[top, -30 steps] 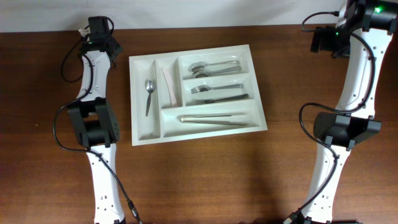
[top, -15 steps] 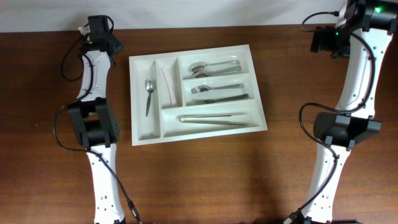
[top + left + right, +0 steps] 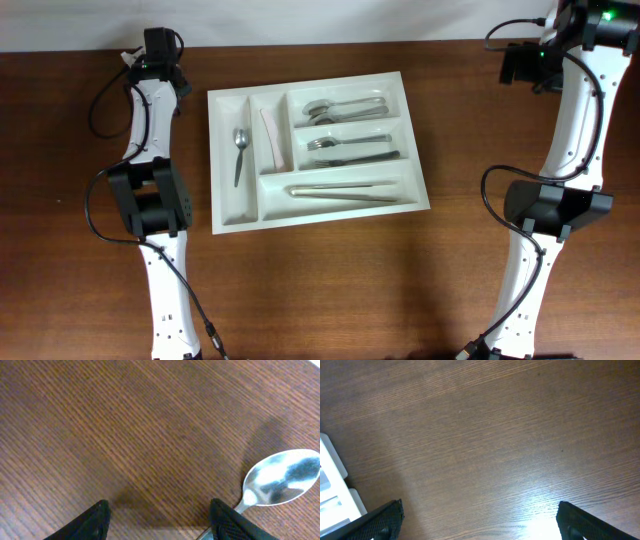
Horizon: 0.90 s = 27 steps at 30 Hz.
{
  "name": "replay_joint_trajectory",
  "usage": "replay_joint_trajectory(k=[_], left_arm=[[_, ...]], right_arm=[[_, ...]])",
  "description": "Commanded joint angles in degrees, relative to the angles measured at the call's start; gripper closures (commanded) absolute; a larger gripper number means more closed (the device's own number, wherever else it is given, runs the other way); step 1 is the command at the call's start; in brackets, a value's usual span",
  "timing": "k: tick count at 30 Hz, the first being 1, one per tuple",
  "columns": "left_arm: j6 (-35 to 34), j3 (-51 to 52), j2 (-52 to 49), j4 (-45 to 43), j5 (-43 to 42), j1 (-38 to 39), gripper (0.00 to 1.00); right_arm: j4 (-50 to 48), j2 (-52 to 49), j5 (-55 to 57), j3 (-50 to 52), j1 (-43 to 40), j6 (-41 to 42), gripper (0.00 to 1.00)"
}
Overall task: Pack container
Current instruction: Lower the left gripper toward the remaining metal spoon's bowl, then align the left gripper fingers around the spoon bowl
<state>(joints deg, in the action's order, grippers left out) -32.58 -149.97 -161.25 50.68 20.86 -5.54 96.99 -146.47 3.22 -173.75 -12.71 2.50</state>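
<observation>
We found the widest free room on the table [image 3: 330, 290] between the container [image 3: 222, 215] and the near edge, bare wood from one arm to the other. Between the container's right wall and the right arm [image 3: 570, 120] another broad lane lay open. On the left, only a narrow strip ran between the container and the left arm [image 3: 150, 130]. Near the far left corner a spoon [image 3: 282, 479] lay just beside the left gripper [image 3: 160, 512], whose fingers stood apart over bare wood.

Dark brown wooden table [image 3: 320, 290], its grain visible.
</observation>
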Motion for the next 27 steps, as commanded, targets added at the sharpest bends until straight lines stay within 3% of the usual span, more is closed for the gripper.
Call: replay_joint_trajectory(k=[1,5,18,27], left_arm=[[1.44,2.16,-3.02,2.51,0.74,-0.52,0.35],[5.16,2.16,-3.02,-1.09,-5.55,-0.52,0.33],[10.45,-4.79,-2.99,-7.21,-15.15,-0.46,0.27],[13.03,-5.35,-2.99,-7.04,-15.54,-0.48,0.27]], right_arm=[[0.33,0.59,0.46,0.24,-0.07,-0.59,0.01],[0.33,0.59,0.46,0.24,-0.07,-0.59,0.01],[0.33,0.59,0.46,0.24,-0.07,-0.59,0.01],[0.33,0.59,0.46,0.24,-0.07,-0.59,0.01]])
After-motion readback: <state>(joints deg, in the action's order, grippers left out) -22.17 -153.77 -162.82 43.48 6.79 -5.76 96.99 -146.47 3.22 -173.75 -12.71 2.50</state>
